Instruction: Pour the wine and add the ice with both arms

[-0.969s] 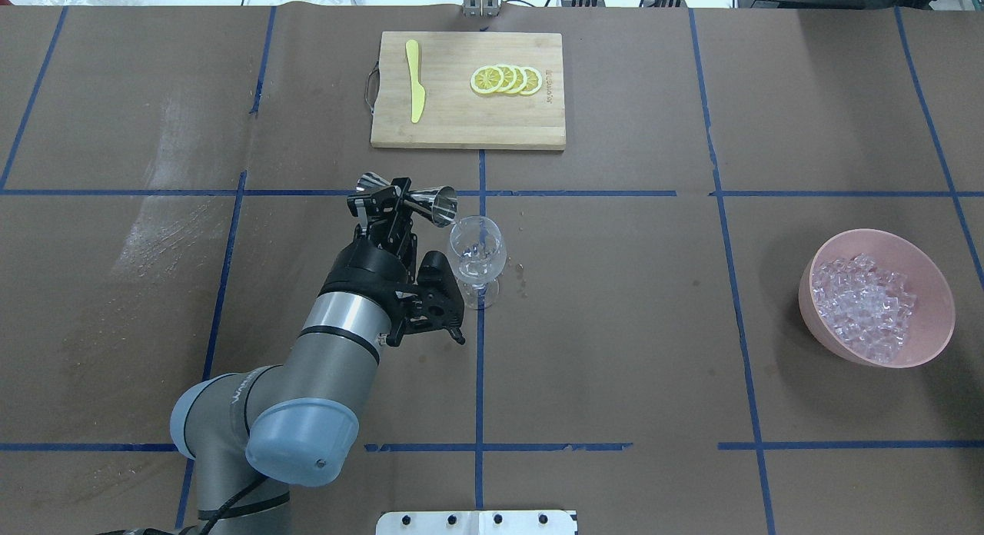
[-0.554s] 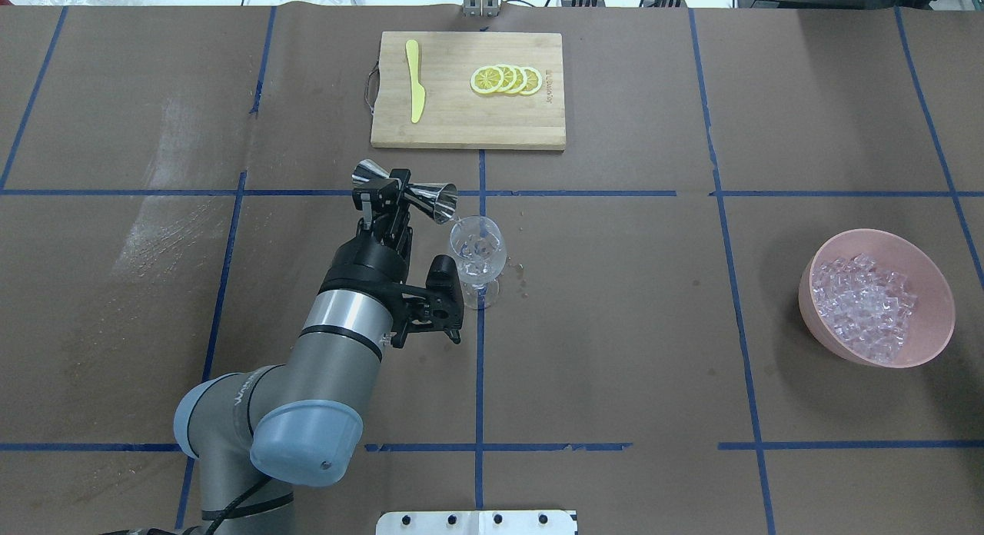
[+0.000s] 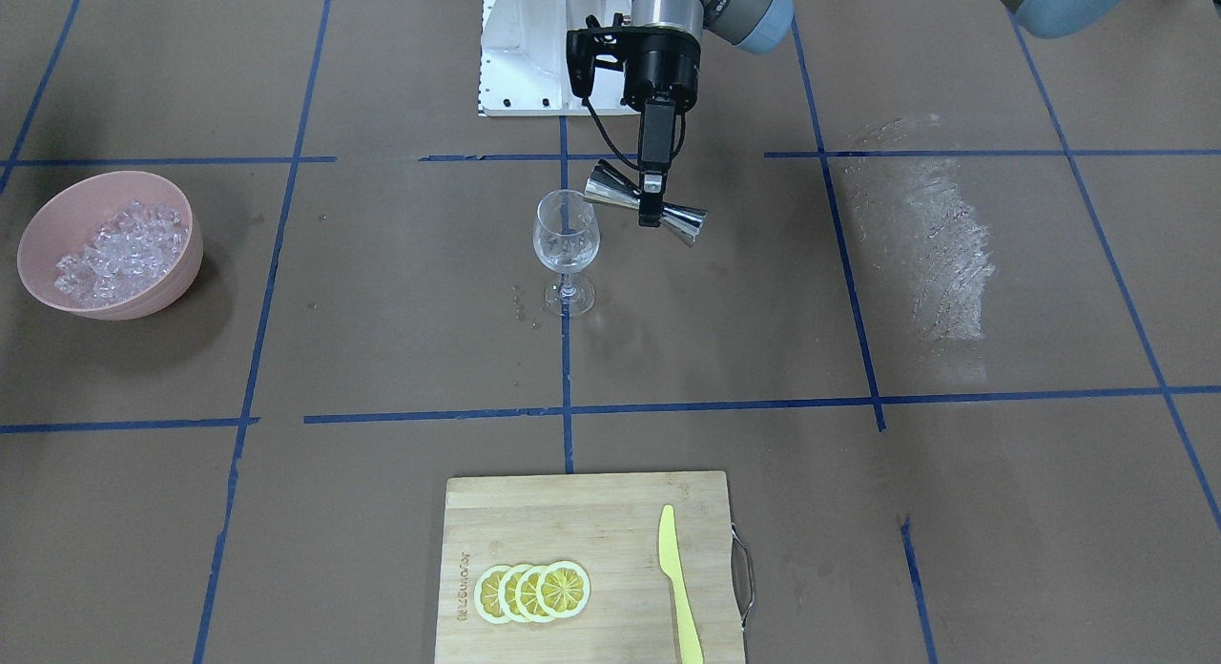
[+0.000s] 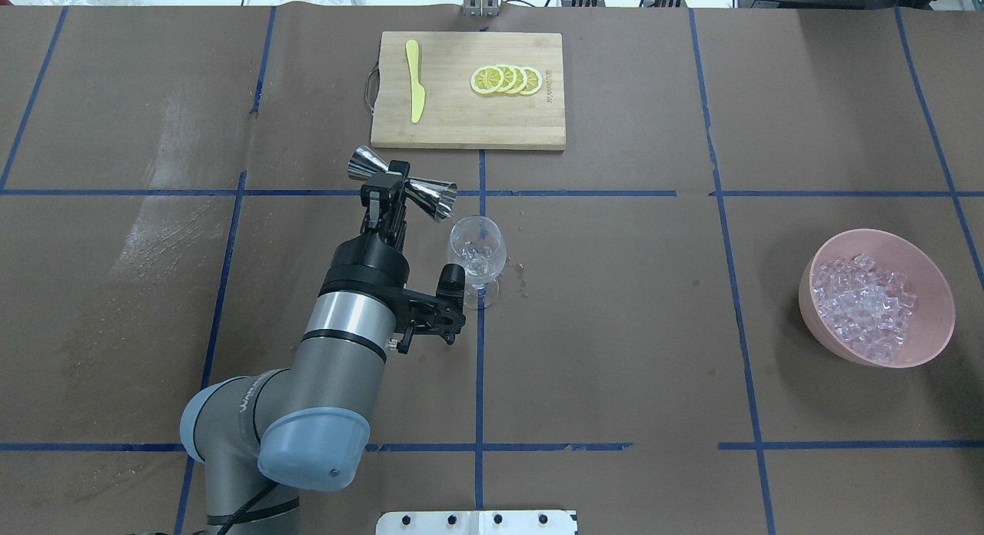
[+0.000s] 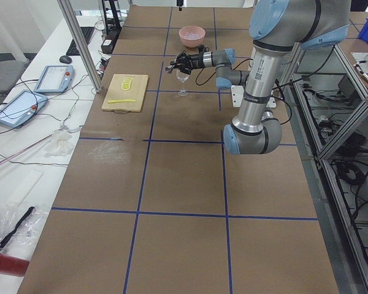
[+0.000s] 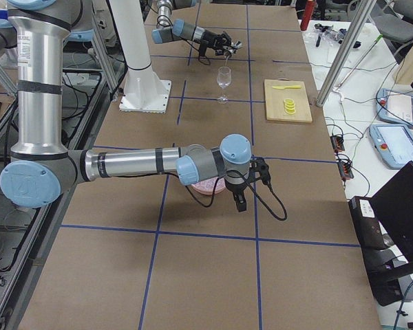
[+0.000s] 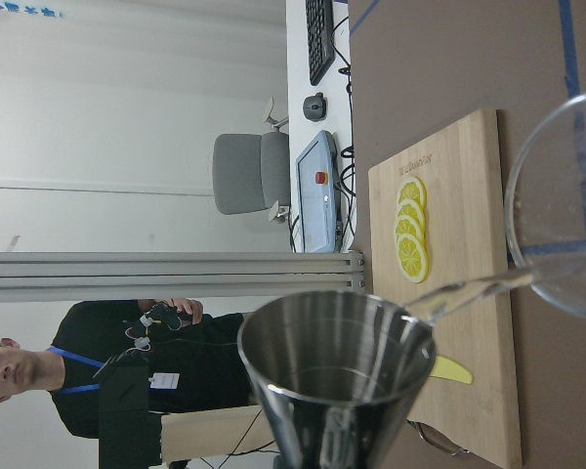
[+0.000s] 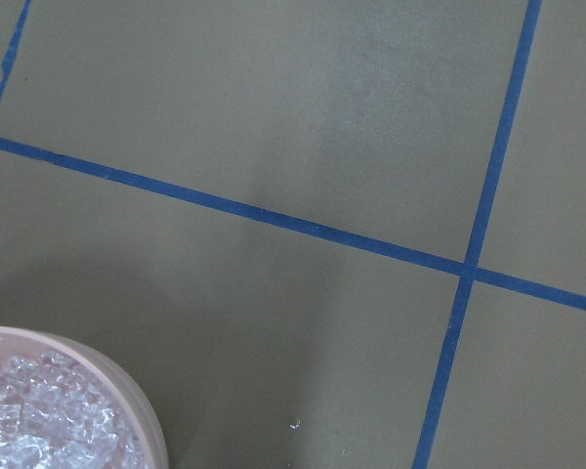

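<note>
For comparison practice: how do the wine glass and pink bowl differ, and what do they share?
The wine glass is clear and stemmed; the pink bowl opaque and stemless. The glass stands centrally by a tilted jigger; the bowl at the robot's right. The bowl is heaped with ice; the glass holds some liquid. Both stand upright.

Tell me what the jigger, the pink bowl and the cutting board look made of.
The jigger: polished metal, probably stainless steel, mirror-like glints. The pink bowl: likely matte plastic, though ceramic is possible; uniform dull colour. The cutting board: pale wood or bamboo, visible grain strips.
</note>
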You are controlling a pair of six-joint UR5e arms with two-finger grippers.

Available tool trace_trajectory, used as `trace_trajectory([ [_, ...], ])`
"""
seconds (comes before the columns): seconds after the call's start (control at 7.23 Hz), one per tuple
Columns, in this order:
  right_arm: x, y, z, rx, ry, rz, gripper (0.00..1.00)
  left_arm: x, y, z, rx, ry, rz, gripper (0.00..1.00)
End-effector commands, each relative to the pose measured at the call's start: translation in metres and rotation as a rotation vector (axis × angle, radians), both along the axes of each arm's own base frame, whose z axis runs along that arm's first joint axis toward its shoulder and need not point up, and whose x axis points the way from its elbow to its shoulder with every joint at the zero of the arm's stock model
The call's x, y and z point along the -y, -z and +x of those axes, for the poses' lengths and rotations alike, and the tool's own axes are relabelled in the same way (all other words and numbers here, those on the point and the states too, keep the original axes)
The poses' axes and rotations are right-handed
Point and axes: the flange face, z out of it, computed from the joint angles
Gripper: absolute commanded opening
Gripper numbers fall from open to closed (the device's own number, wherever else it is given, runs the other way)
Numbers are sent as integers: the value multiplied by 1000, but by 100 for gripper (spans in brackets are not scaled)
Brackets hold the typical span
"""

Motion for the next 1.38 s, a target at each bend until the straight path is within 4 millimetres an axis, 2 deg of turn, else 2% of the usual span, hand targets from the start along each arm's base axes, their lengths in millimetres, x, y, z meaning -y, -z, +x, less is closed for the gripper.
trace_trajectory([
  [0.0,-3,-3,0,1,0,-6,100,-1,3,5,48,-3,16,0],
  [0.42,-3,-3,0,0,0,-8,100,-2,7,1,5,-4,24,0],
  [0.83,-4,-4,1,0,0,-9,100,0,13,-25,-172,3,54,0],
  [0.97,-4,-5,1,0,0,-11,100,3,10,-28,-240,-4,42,0],
  [1.11,-4,-5,1,0,0,-9,100,3,-6,-26,-322,-33,-1,0],
  [1.25,-5,-6,1,0,0,-12,100,3,-12,-30,-422,-65,-44,0],
])
